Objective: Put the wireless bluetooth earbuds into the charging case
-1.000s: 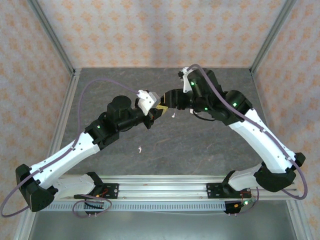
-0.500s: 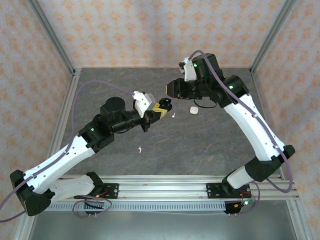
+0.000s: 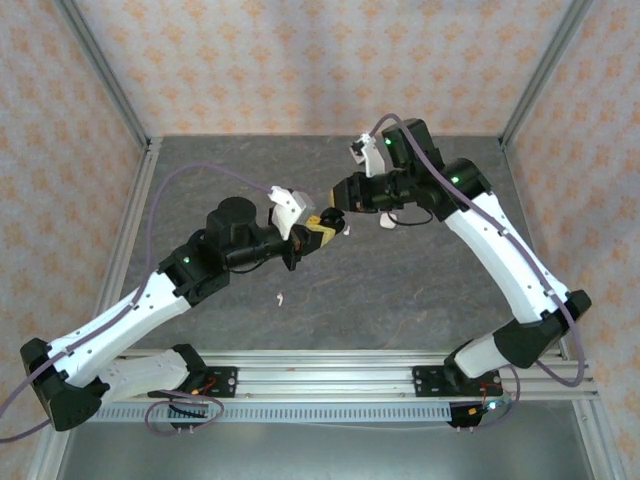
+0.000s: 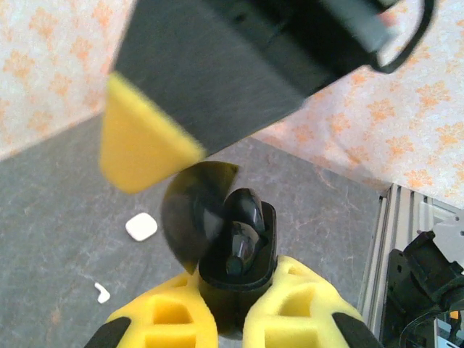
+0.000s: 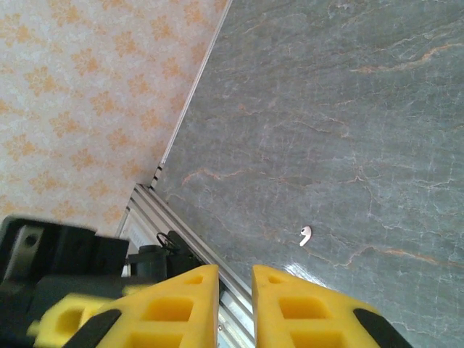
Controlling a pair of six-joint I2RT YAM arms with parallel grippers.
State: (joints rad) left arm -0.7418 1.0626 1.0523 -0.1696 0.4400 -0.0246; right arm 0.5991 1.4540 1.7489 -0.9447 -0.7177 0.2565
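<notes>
A white earbud (image 3: 281, 298) is lying on the table (image 3: 420, 300), nearest the arm bases. Further right, a black case (image 4: 235, 272) is being gripped, lid open, between the closed fingers of the left gripper (image 3: 320, 230), raised over the table. A black earbud (image 4: 245, 217) is showing at the open top of the case. A 2nd white earbud (image 3: 347, 231) is lying just right of the held case. The right gripper (image 3: 335, 196) is being held close above the black case, its 2 fingers narrowed to a slim gap with nothing seen between them. A white case (image 4: 141, 227) is resting on the table beyond.
</notes>
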